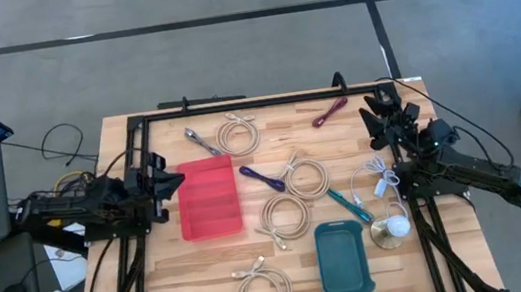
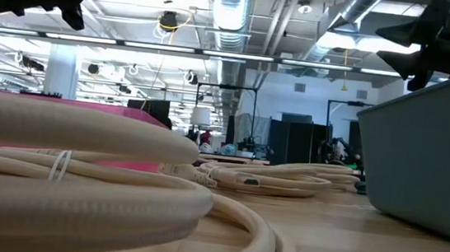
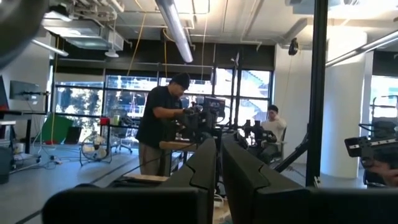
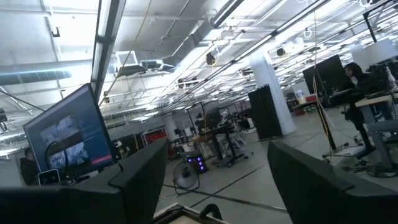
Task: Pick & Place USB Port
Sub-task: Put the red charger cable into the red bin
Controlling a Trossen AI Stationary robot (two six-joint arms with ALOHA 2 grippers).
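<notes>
Seen from above, the light wooden bench (image 1: pixel 207 274) carries four coiled cream USB cables: one (image 1: pixel 237 132) at upper centre, one (image 1: pixel 305 174) just right of centre, one (image 1: pixel 285 216) below it and touching it, and one (image 1: pixel 263 291) near the bottom edge. A fifth, thinner white cable (image 1: pixel 374 179) lies loose at centre right.

There are two trays. The red ribbed plastic tray (image 1: pixel 209 198) sits left of centre; the teal plastic tray (image 1: pixel 343 257) sits at lower centre right. Neither holds a cable.

Small items lie scattered: one metal wrench (image 1: pixel 200 141) at upper left of the bench, one thin bundled maroon cable (image 1: pixel 330 112) at upper right, one purple-handled tool (image 1: pixel 261 177) at centre, one teal-handled tool (image 1: pixel 348 204) beside the white cable, and one round shiny disc with a white bulb (image 1: pixel 391 230) at lower right.

The left gripper (image 1: pixel 169 181) hovers at the bench's left edge, just beside the red tray, its fingers (image 3: pixel 249 180) clenched together on nothing. The right gripper (image 1: pixel 378 115) hangs at the upper right of the bench, its fingers (image 4: pixel 140 171) spread wide and empty.

Beyond the bench, the left wrist view shows two people at workstations.
</notes>
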